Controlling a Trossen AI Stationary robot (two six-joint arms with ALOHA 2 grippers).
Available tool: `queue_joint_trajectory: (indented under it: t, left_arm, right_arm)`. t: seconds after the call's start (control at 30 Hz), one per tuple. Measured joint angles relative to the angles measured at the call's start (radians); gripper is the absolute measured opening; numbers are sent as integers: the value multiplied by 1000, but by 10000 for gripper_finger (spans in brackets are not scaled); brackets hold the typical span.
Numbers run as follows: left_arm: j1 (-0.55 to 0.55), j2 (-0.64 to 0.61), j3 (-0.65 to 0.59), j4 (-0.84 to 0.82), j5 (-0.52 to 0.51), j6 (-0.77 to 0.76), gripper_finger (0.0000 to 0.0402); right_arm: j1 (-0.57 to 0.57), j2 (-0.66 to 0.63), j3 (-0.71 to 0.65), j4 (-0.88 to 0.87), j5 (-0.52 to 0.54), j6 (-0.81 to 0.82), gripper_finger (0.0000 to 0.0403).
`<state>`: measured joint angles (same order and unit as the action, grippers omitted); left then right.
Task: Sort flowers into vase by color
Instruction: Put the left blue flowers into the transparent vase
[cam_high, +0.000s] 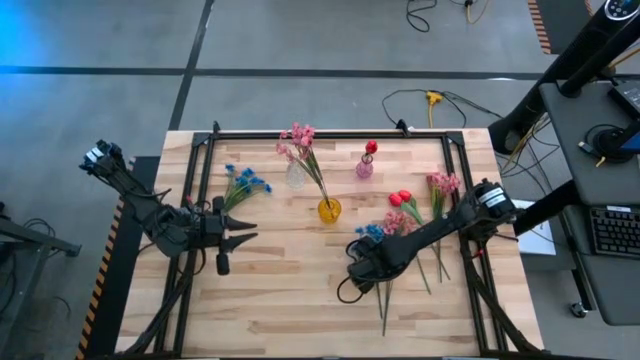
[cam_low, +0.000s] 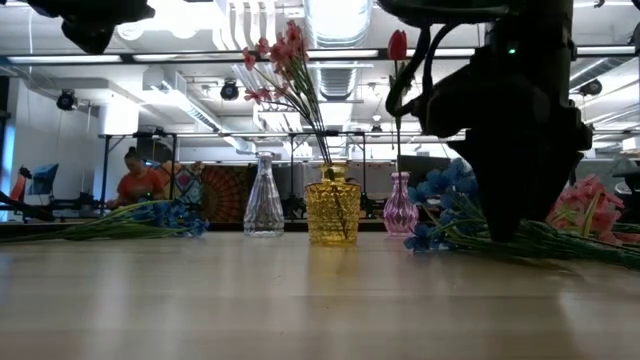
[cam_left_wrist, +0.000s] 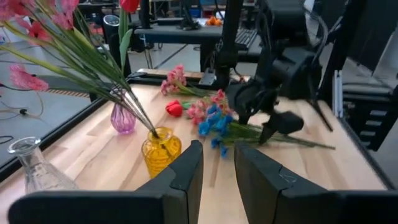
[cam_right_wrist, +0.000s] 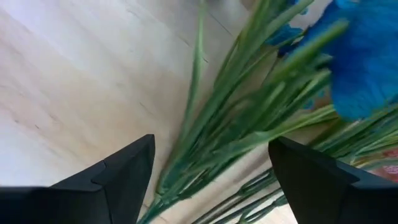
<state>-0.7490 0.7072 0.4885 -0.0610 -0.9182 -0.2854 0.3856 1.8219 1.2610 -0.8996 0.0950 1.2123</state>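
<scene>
Light wooden table (cam_high: 300, 300) with black frame rail (cam_high: 330, 133) along edges. Yellow cable (cam_high: 433, 98) on grey floor at 12 o'clock beyond table. Keyboard (cam_high: 612, 231) on desk at 3 o'clock. Person in orange top (cam_low: 138, 181) seated in background, low view.

The dark six-joint right arm (cam_high: 440, 232) enters from the table's right edge and extends diagonally toward the table centre, with its wrist lowered close to the tabletop. The right two-finger gripper (cam_high: 352, 272) sits at the low end of this arm, pitched steeply downward. Its two dark fingers (cam_right_wrist: 118, 177) are spread wide, with a broad gap between them.

The dark six-joint left arm (cam_high: 140, 200) enters from the table's left edge, folds at the elbow, and runs roughly level above the left part of the table. The left two-finger gripper (cam_high: 240, 228) points toward the table centre. Its two dark fingers (cam_left_wrist: 186, 171) stand nearly parallel with a narrow gap between them, and nothing lies in that gap.
</scene>
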Motion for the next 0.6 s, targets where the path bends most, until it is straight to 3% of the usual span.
queue_joint_trajectory:
  t: [0.1,0.27,0.6]
  left_arm:
    - [0,6,0,17,-3,-6,86]
    - [0,17,0,19,-93,-29,119]
    - [0,40,-1,18,-138,-97,151]
  right_arm:
    - [-2,7,-3,-1,0,0,300]
    - [-3,7,-13,24,2,7,275]
    - [-8,13,-35,69,11,-5,150]
